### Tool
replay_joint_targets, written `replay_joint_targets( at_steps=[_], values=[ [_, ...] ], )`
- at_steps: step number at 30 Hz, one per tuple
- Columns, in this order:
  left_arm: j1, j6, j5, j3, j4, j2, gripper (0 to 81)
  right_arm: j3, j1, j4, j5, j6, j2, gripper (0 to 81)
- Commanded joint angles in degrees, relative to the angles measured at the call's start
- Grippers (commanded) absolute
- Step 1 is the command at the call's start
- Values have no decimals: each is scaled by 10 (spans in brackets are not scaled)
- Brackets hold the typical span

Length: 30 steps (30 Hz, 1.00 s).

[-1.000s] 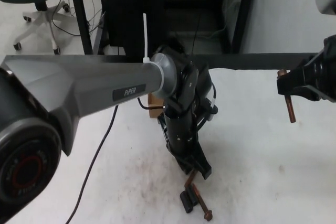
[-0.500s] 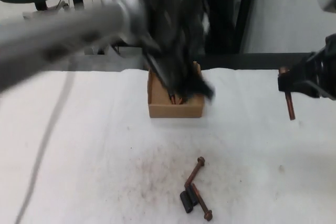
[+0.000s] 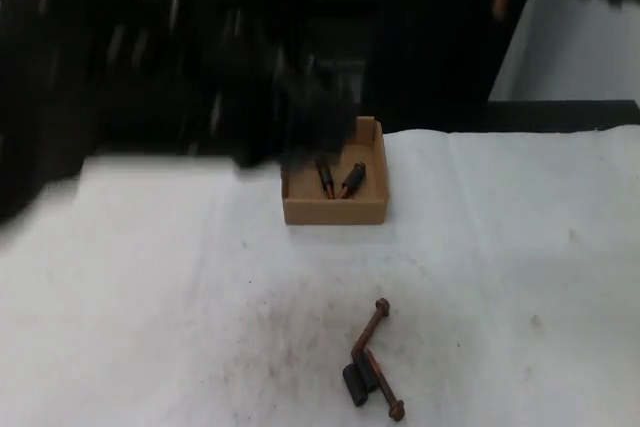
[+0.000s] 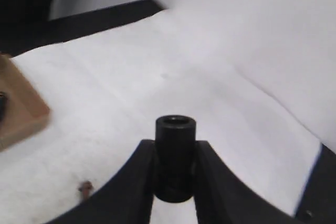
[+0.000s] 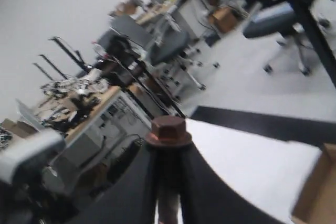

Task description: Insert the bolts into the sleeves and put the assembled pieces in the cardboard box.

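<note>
Your left gripper (image 4: 175, 153) is clenched on a black sleeve (image 4: 175, 128). Your right gripper (image 5: 169, 156) grasps a bolt (image 5: 168, 130). The cardboard box (image 3: 334, 211) holds two assembled pieces (image 3: 338, 179), and loose bolts (image 3: 368, 328) lie at its 6 o'clock.

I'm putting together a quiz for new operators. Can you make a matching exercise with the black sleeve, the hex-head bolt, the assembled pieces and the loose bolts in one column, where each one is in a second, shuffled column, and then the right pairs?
Things
1. black sleeve
2. hex-head bolt
3. assembled pieces
4. loose bolts

Places
A. inside the cardboard box
B. held in the right tool
C. lying on the white bench
D. held in the left tool

Pairs: 1-D, 2-B, 3-A, 4-C
</note>
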Motion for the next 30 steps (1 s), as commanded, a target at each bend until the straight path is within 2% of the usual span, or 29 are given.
replay_joint_targets(
  at_steps=[1, 4, 6, 9, 14, 18, 23, 30],
  values=[
    [-1, -44, 136, 159, -247, -72, 2, -1, 30, -78, -11, 12, -7, 9],
    [-1, -123, 129, 262, -459, -86, 2, -1, 86, -148, -11, 8, -7, 9],
    [-1, -141, 81, 306, -589, -85, 2, -1, 122, -167, -11, -8, -7, 9],
    [-1, -142, 16, 345, -684, -85, 2, -1, 164, -168, -10, -73, -6, 9],
    [-1, -138, 4, 354, -688, -85, 2, -1, 226, -82, -10, -199, 8, 9],
    [-1, -138, 4, 354, -688, -85, 2, -1, 257, -29, 18, -226, 18, 9],
    [-1, -138, 4, 354, -686, -85, 2, -1, 271, -35, 34, -259, 20, 9],
    [-1, -138, 22, 352, -686, -85, 2, -1, 270, -35, 34, -262, 22, 9]
  ],
)
